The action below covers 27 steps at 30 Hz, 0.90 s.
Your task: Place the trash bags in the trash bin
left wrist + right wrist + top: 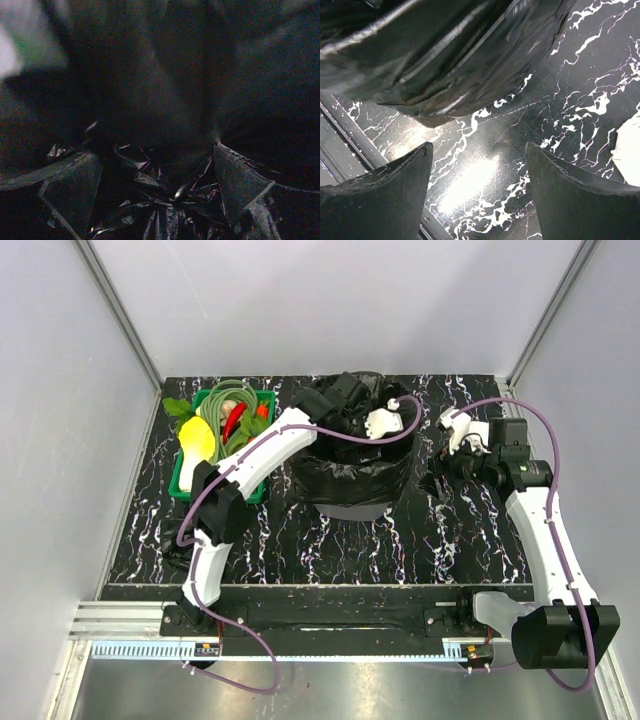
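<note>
inside the grey mesh trash bin (348,510), left gripper (155,151) gapes above glossy black trash bags (161,212), probably released; right gripper (478,146) open; withdraw next.

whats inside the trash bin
Crumpled black trash bags and the open left pincer reaching in. The floor of the trash bin and anything under the plastic are covered.
</note>
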Each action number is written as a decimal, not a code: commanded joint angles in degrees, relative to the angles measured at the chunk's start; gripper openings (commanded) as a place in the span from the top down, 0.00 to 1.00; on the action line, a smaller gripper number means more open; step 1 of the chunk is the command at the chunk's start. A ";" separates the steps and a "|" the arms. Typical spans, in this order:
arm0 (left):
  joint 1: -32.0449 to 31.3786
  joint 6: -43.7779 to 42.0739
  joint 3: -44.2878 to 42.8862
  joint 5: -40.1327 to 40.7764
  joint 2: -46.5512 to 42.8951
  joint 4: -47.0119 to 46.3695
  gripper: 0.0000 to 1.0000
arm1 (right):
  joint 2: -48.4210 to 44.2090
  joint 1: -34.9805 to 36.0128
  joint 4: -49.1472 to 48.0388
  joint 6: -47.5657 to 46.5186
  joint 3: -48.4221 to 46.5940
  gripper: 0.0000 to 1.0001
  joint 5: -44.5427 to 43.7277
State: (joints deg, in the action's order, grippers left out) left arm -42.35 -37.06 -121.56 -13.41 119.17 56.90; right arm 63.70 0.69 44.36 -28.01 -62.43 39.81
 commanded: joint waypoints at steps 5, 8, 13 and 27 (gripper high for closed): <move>-0.72 -2.31 0.71 0.23 2.29 -2.67 0.02 | -0.77 0.10 -2.35 -0.12 2.49 0.20 -1.67; -0.72 -3.19 1.23 0.58 3.52 -2.68 0.01 | -0.86 -0.07 -2.79 -0.03 3.37 0.20 -1.67; -0.72 -3.37 1.94 0.05 5.54 -2.85 0.01 | -1.04 -0.07 -3.05 -0.29 4.77 0.20 -2.11; -0.81 -2.58 8.35 -0.04 4.66 -6.10 0.01 | -0.60 -0.07 -3.49 -0.64 6.36 0.20 -1.76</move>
State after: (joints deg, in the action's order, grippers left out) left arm -42.89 -39.40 -114.43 -13.45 124.95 53.41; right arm 63.70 0.69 42.68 -28.14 -56.07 38.09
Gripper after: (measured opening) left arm 0.988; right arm 0.800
